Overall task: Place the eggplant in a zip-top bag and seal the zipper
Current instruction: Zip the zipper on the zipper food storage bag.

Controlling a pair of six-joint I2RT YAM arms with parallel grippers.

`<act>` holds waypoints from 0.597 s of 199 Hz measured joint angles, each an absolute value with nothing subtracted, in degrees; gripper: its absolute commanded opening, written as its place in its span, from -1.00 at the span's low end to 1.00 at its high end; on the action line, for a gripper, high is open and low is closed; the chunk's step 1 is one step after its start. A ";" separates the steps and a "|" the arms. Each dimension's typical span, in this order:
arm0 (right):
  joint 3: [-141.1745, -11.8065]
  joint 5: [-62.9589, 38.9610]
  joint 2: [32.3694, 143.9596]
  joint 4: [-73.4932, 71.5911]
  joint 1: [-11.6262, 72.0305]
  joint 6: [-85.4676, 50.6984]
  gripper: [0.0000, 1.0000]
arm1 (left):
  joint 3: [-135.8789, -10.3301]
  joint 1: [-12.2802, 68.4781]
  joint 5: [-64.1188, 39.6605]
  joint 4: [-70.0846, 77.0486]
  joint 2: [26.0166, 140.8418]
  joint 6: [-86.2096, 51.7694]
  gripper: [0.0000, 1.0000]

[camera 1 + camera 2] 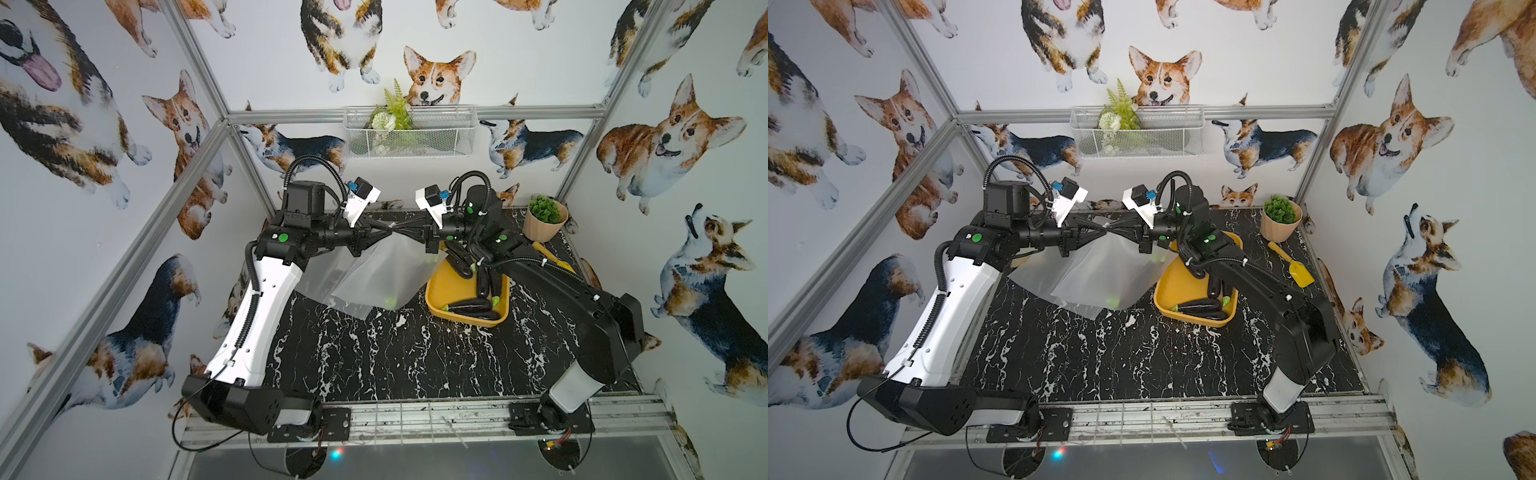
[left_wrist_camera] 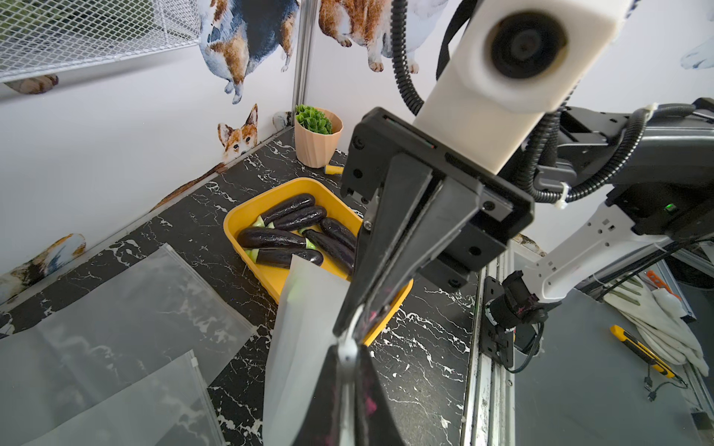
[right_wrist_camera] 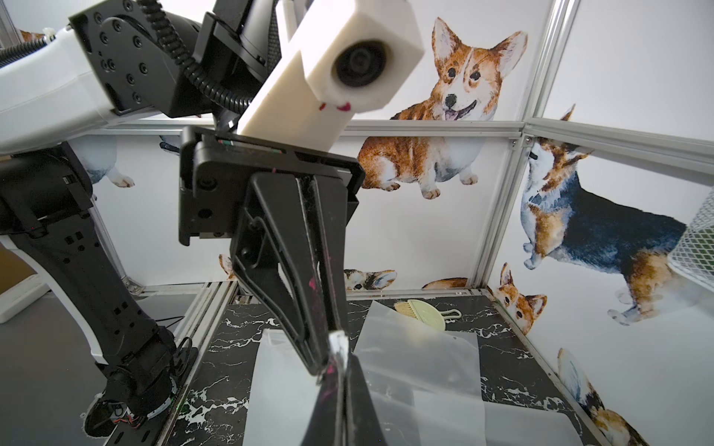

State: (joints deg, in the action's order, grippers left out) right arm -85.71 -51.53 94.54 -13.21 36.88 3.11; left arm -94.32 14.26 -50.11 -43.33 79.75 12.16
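Observation:
A frosted zip-top bag hangs in the air above the black marble table, held by one point of its top edge. My left gripper and right gripper meet tip to tip there, both shut on that edge. In the left wrist view the white rim sits pinched in my left gripper. The right wrist view shows the same for my right gripper. Several dark purple eggplants lie in a yellow tray under my right arm. A faint green blur shows through the bag's lower part; I cannot tell what it is.
More frosted bags lie flat on the table under and left of the hanging one. A potted plant and a yellow scoop stand at the back right. A wire basket hangs on the back wall. A pale brush lies beyond the bags.

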 measured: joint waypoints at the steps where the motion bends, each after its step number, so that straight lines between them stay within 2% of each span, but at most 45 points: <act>1: -85.69 -51.53 94.54 -13.26 36.88 3.09 -1.00 | -94.35 14.26 -50.09 -43.38 79.75 12.23 -1.00; 119: -84.84 -50.19 94.30 -13.82 36.88 3.09 -1.00 | -93.36 14.15 -48.42 -45.47 79.42 13.96 -1.00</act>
